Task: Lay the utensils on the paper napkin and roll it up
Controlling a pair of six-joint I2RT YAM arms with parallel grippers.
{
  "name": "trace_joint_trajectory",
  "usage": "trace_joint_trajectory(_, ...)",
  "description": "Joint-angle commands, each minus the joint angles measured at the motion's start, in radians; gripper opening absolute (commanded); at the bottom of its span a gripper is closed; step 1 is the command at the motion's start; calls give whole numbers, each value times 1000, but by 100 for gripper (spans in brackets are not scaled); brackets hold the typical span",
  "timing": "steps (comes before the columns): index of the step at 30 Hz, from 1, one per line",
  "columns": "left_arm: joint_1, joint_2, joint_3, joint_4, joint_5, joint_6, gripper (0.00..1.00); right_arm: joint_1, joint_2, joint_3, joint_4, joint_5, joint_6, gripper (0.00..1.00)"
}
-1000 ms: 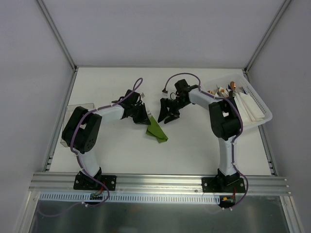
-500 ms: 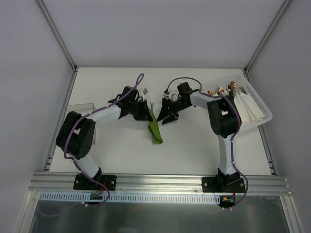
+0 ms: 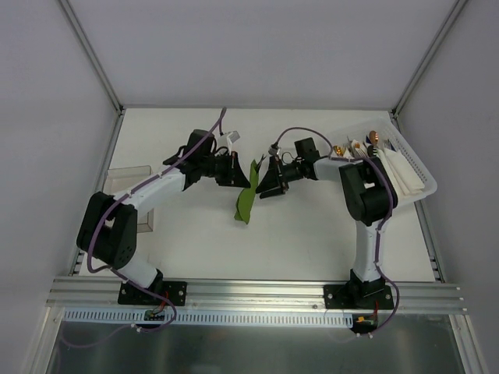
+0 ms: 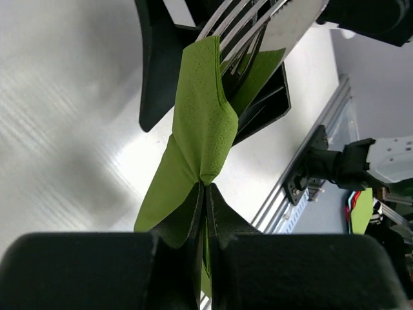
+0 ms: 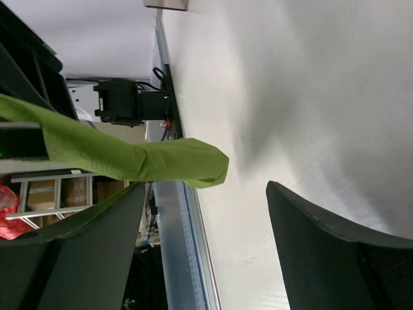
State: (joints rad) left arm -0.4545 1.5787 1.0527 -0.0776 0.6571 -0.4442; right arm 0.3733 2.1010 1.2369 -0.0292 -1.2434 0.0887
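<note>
The left gripper [image 4: 205,194] pinches the napkin [image 4: 203,129], which is wrapped around the utensils [image 4: 240,29] and held above the worktop's [image 3: 312,234] middle. The right gripper [image 3: 269,181] has its jaws spread beside the napkin.

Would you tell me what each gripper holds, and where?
The left gripper pinches the napkin partway along, fork tines poking from its far end; the right gripper is open, holding nothing.

Two white arms [image 3: 156,187] with black joints, purple cables [image 3: 290,130] alongside.
</note>
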Motion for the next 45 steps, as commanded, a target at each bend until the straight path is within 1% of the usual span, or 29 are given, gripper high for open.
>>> trace_joint_trajectory(1, 17, -74, 59, 73, 117, 6, 0, -11, -120, -13, 184, -99, 46, 80)
trace_joint_trajectory(5, 28, -94, 53, 117, 189, -37, 0, -13, -225, -69, 261, -125, 31, 82)
trace_joint_trajectory(7, 33, -105, 52, 139, 216, -53, 0, -11, -292, -100, 264, -125, -4, 82)
trace_joint_trajectory(11, 43, -118, 50, 168, 272, -91, 0, -11, -369, -129, 264, -134, -49, 83)
trace_joint_trajectory(16, 45, -140, 30, 229, 347, -125, 0, -13, -377, -117, 262, -143, -49, 83)
trace_joint_trajectory(17, 46, -143, 23, 284, 357, -161, 0, -11, -362, -108, 261, -145, -46, 83)
trace_joint_trajectory(21, 53, -152, 7, 364, 410, -237, 0, -4, -366, -105, 264, -140, -59, 84)
trace_joint_trajectory(29, 51, -157, -2, 426, 440, -291, 0, 29, -479, -120, 301, -131, -60, 83)
trace_joint_trajectory(34, 51, -160, -10, 444, 454, -312, 0, 44, -509, -106, 301, -140, -40, 82)
trace_joint_trajectory(41, 51, -158, -28, 510, 483, -356, 0, 64, -504, -80, 301, -146, -29, 76)
trace_joint_trajectory(44, 51, -157, -39, 556, 495, -387, 0, 76, -498, -68, 301, -145, -27, 70)
trace_joint_trajectory(45, 53, -155, -45, 573, 496, -411, 0, 79, -496, -65, 301, -140, -26, 64)
